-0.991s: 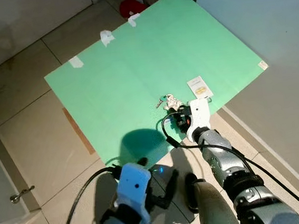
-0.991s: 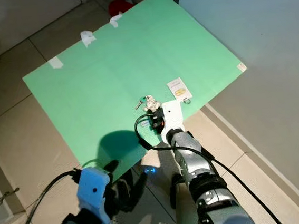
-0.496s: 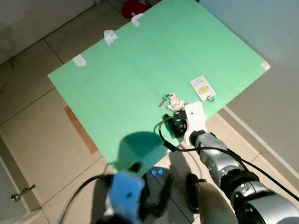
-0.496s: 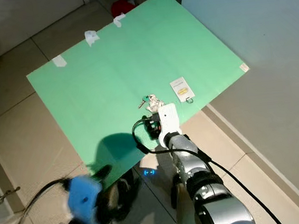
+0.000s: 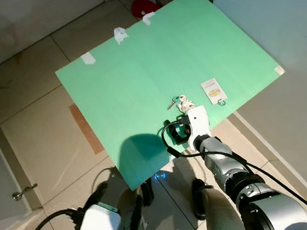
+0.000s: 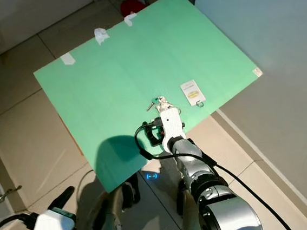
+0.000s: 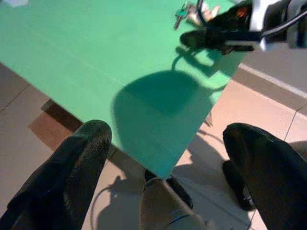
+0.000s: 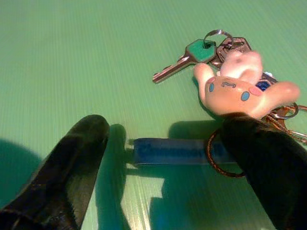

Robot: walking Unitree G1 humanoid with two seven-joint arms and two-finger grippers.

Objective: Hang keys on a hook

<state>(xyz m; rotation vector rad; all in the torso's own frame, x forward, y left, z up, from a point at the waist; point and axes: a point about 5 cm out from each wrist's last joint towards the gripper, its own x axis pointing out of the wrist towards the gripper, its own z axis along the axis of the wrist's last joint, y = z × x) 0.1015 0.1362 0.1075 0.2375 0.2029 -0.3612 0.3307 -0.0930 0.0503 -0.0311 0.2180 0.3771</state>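
Keys (image 8: 225, 72) lie flat on the green board (image 5: 138, 67), near its edge closest to the robot, not yet picked up. Right pincer (image 8: 163, 158) is spread, fingers straddling the blue strap (image 8: 177, 151). Left pincer (image 7: 168, 158), also spread, hangs idle. Grasping, lifting and hanging all remain.

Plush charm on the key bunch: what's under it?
The plush charm lies over the keys and rings on the green board. A green-headed key sticks out; the other keys are mostly covered. The right gripper straddles the blue strap.
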